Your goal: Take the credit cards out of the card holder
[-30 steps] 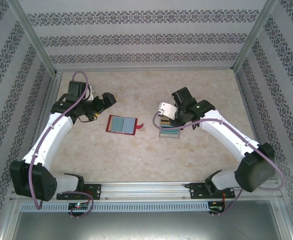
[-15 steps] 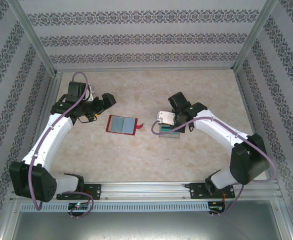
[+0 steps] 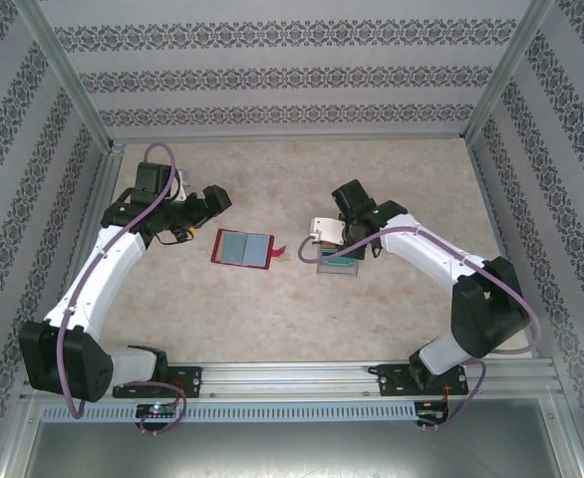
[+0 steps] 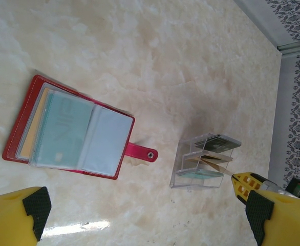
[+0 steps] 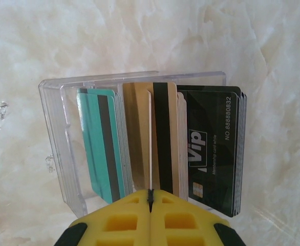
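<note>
The red holder [image 3: 243, 249] is laid open on the table [image 3: 392, 169], between the two arms, and a teal card [image 4: 63, 133] is seen under its grey pocket. The left claw [image 4: 146, 212] is spread wide near it. The right claw [image 5: 150, 197] is clamped on a beige card [image 5: 150, 143], held edge-on in a clear tray [image 5: 52, 128], between the teal stack [image 5: 101, 143] and the black stack [image 5: 211, 148].

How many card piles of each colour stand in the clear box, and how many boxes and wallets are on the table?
Teal pile: 1
Gold pile: 1, with one gold card pinched by the right hand
Black pile: 1
Clear box: 1
Red wallet: 1
Total: 5
</note>
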Motion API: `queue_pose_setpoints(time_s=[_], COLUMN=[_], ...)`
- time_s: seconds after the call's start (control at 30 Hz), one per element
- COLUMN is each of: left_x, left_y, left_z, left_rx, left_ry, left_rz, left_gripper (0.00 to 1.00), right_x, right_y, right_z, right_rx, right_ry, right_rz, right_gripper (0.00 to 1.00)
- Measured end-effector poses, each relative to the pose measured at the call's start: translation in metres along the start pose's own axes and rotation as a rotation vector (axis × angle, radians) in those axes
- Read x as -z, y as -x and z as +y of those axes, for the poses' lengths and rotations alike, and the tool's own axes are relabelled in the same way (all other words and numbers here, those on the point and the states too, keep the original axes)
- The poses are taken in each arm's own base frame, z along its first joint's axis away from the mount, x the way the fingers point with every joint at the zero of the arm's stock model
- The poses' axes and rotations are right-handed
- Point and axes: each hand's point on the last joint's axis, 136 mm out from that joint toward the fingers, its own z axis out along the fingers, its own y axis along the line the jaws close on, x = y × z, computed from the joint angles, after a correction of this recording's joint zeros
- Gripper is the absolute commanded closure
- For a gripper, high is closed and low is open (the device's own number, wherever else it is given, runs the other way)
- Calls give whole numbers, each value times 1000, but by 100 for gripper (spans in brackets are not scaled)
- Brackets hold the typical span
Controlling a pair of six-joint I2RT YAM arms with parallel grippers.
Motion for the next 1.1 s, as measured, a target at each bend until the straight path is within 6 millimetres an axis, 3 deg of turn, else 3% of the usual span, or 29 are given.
queue_pose_setpoints(time_s=[0.37,0.5,1.0,1.1], left_x=[-2,-2,-6,-7], left_y=[0,0,-1,-1], left_z=[2,2,4,4], left_rx=[3,3,8,8], left_ry=[5,5,10,10], left_rz=[6,6,18,19], left_gripper=[0,0,0,0], right_x=[-15,-18,-27,-25], right_y=[1,0,-12,-12], right_z=[-4,-10,-24,-26], right_rx=[6,5,-72,-118], right_ry=[0,-27,-99,-102], right_rz=[16,25,84,82], right_gripper=[100,84,78,72])
